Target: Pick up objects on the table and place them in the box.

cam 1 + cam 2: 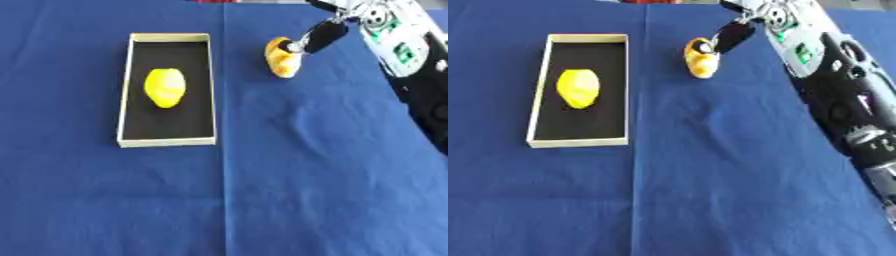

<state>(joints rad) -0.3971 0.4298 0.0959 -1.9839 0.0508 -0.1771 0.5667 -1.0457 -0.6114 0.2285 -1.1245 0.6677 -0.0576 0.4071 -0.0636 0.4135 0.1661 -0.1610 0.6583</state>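
A shallow cream-walled box (166, 142) with a black floor lies on the blue cloth at the left of centre. A yellow lemon-shaped fruit (164, 87) rests inside it, in the far half. To the right of the box, an orange-yellow object (282, 62) sits on the cloth. My right hand (325, 35) comes in from the top right corner, and its black tip touches the upper right side of that object. Only a small part of the hand is cut off by the top edge. My left hand does not show in either view.
My right forearm (833, 85), black with silver and white parts, runs down the right side of the table. The blue cloth (262, 200) covers the whole surface, with a seam running down beside the box's right wall.
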